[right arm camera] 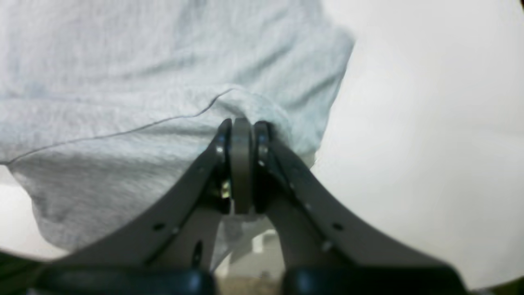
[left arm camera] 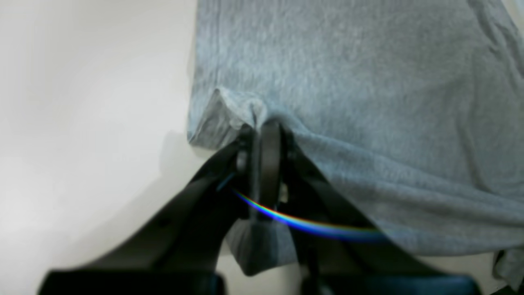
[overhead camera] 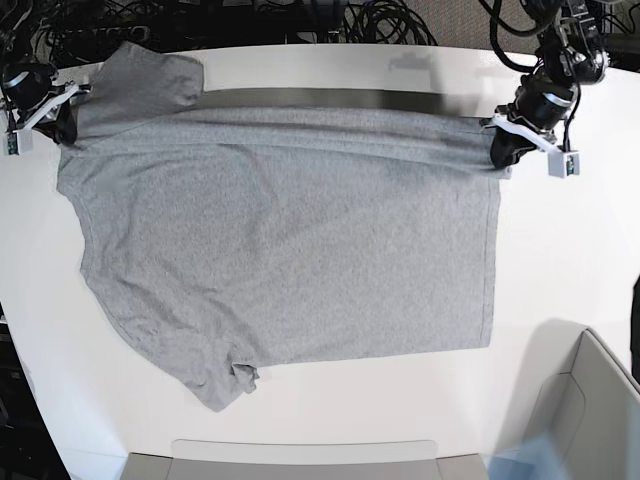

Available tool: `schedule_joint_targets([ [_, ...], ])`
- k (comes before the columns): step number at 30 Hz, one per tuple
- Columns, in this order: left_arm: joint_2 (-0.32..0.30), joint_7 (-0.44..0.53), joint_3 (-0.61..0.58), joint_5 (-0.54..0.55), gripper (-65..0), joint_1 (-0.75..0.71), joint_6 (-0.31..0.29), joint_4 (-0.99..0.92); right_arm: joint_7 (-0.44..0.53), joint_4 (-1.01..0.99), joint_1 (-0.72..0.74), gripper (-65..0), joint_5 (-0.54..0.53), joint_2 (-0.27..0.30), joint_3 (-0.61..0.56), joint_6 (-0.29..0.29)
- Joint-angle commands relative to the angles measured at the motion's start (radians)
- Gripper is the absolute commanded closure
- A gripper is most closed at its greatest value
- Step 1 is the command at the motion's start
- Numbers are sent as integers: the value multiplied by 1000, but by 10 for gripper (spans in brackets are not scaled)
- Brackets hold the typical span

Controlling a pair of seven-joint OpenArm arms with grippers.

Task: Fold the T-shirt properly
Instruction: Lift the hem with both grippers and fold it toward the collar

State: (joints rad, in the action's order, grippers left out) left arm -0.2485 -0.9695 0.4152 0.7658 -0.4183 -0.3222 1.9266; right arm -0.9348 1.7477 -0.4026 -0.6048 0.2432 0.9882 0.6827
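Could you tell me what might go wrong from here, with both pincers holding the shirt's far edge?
The left pincer pinches only a small bunch of the shirt, so the cloth may slip out. The right pincer grips just as thinly. The crumpled near sleeve could fold in crooked.

white table point(overhead camera: 560, 260), black cables point(overhead camera: 250, 20), grey bin point(overhead camera: 585, 420)

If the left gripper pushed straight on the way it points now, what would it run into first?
The T-shirt itself. The left gripper is shut on the shirt's edge, and in the left wrist view grey cloth fills the path directly ahead of its tips. The white table lies off to one side; depth beyond the cloth is unclear.
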Motion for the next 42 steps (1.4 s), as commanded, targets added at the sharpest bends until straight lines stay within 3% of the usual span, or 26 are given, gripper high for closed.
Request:
schedule_joint_targets([
  [1,-12,22,12,4,0,19,1,15,21,18,18,0,3,21,7,15],
  [3,-12,21,32,4,0,37,7,15,9,18,51,0,23,28,-19,15],
  [6,-10,-24,50,4,0,92,62,-3,-62,11,118,0,66,63,-59,15],
  [11,-8,-38,50,4,0,172,90,-83,-122,10,245,0,150,64,-108,15],
  [18,-8,-38,44,4,0,282,90,-243,-117,-79,377,0,280,68,-229,15],
  [30,-12,-38,41,2,0,468,90,-467,-111,-346,568,0,331,86,-302,15],
  [34,-12,-38,41,2,0,510,90,-497,-39,-435,617,0,357,98,-348,15],
  [42,-12,-35,41,-153,0,594,85,-565,7,-558,709,0,392,101,-394,15],
])
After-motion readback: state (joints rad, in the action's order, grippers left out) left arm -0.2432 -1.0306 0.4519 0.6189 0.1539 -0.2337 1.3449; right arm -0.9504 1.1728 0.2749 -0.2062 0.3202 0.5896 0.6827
